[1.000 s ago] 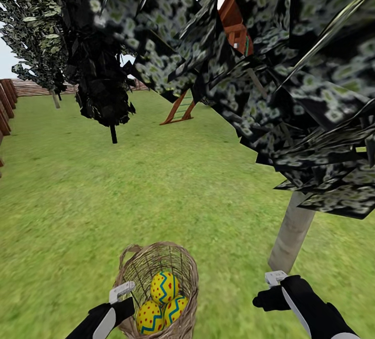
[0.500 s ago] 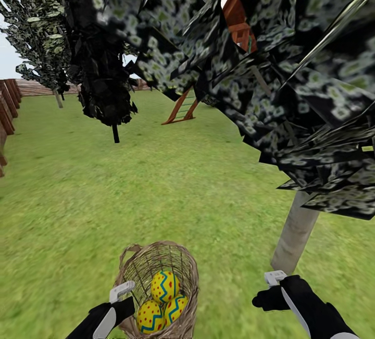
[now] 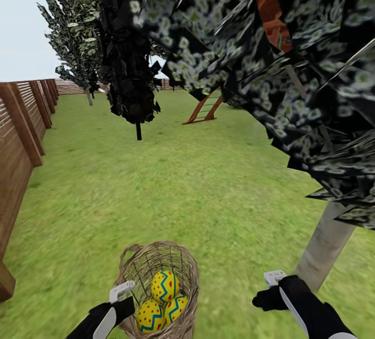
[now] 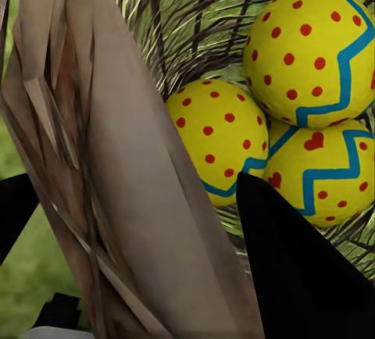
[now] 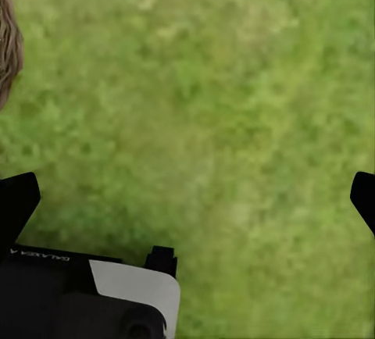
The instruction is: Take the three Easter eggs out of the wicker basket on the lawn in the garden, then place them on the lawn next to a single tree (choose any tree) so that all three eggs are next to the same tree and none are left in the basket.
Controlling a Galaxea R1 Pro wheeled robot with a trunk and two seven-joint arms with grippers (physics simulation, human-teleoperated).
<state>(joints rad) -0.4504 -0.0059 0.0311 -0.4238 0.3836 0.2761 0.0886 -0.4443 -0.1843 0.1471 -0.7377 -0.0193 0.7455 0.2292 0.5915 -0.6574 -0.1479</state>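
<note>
The left gripper [image 3: 121, 293] grips the twisted handle of the wicker basket [image 3: 183, 266]. The right gripper [image 3: 272, 280] hangs open over the lawn [image 3: 172, 188]. The three Easter eggs [image 4: 312, 112] look smooth and slippery, so I would hold one around its middle.

You have almost nothing to read here: the one bit of lettering is a small white mark on the black housing of the right pincer [image 5: 187, 198], seen in the right wrist view, and it is too small and blurred to make out. The eggs carry only dots, zigzags and a heart, no letters or numbers.
</note>
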